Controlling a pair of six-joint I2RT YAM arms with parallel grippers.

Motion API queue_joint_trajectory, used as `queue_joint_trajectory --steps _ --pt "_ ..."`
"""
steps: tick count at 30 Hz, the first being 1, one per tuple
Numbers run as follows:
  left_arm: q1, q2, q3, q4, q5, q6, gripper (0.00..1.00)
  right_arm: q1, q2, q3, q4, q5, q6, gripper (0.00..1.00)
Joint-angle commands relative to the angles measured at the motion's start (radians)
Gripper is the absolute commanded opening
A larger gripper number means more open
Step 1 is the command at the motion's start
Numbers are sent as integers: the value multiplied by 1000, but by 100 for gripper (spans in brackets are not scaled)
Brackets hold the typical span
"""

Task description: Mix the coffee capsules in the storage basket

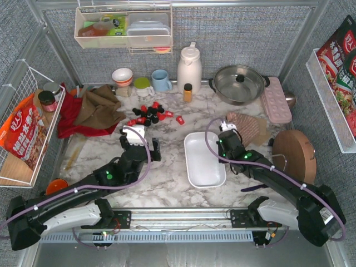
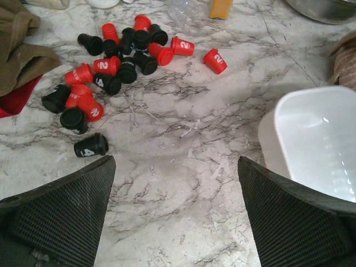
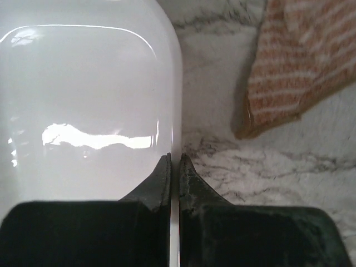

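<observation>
Several red and black coffee capsules (image 1: 150,114) lie in a loose pile on the marble table, left of and beyond the storage basket; in the left wrist view the coffee capsules (image 2: 119,61) fill the upper left. The white storage basket (image 1: 203,158) stands empty at the middle. My left gripper (image 1: 136,135) hovers just short of the pile, and its jaws (image 2: 175,161) stand wide open over bare marble. The basket (image 2: 317,139) is on its right. My right gripper (image 3: 174,158) is shut on the basket's right rim (image 3: 177,100), near the rim's middle.
A striped cloth (image 1: 247,125) lies right of the basket's far end. Brown and red cloths (image 1: 92,108) lie at the left. An amber bottle (image 1: 188,92), white jug (image 1: 189,67), cups, a lidded pot (image 1: 239,83), a pink box (image 1: 276,99) and a round wooden board (image 1: 295,156) ring the back and right.
</observation>
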Motion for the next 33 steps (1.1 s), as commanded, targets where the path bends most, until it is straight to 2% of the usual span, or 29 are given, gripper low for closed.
queue_joint_trajectory --steps 1,9,21,22,24,28,31,33 --pt "4 -46 -33 2 -55 -53 99 -27 -25 -68 -7 3 133 0" --pt "7 -72 -43 -25 -73 -84 99 -101 -58 -95 9 -27 146 0" --pt "10 -113 -73 -52 -123 -108 99 -115 -57 -79 -128 -224 80 0" --pt "12 -112 -73 -57 -129 -111 99 -115 -65 -92 -122 -222 85 4" --pt "17 -106 -74 -62 -128 -123 99 -115 -77 -105 -111 -215 90 24" --pt "36 -85 -75 -69 -108 -161 99 -116 -90 -67 -135 -203 81 50" --pt "54 -62 -72 -98 -107 -205 99 -117 -134 -2 -172 -167 61 63" --pt "72 -46 -73 -121 -108 -239 99 -117 -172 38 -184 -139 34 66"
